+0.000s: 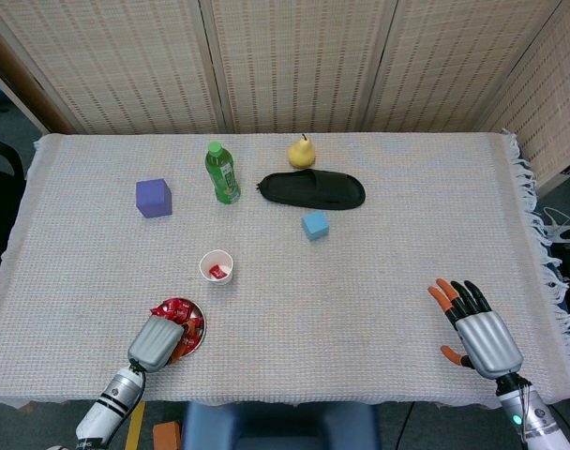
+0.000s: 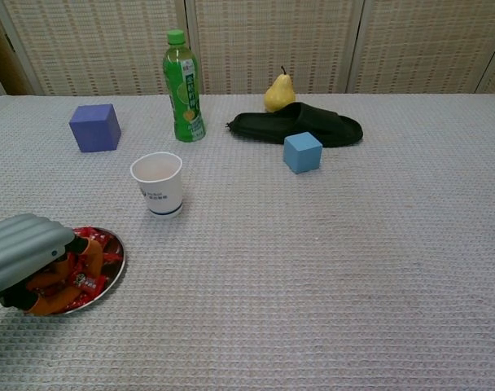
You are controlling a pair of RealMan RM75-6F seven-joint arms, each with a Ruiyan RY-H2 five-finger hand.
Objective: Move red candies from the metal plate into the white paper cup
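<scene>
A table covered in a pale woven cloth fills both views. At its far middle lies a black slipper, with a yellow pear just behind it and a green plastic bottle standing upright to its left. The robot's right hand hovers over the cloth at the near right, fingers spread apart and holding nothing. The left hand sits over the near-left part of a round metal plate at the near left edge, its fingers curled down into the pile of red candies; whether it actually grips one cannot be told. A purple cube sits at the far left, well apart from the plate. The white paper cup stands upright just beyond the plate, slightly right of it, with a red candy inside in the head view. A small light blue cube lies near the slipper's near side.
</scene>
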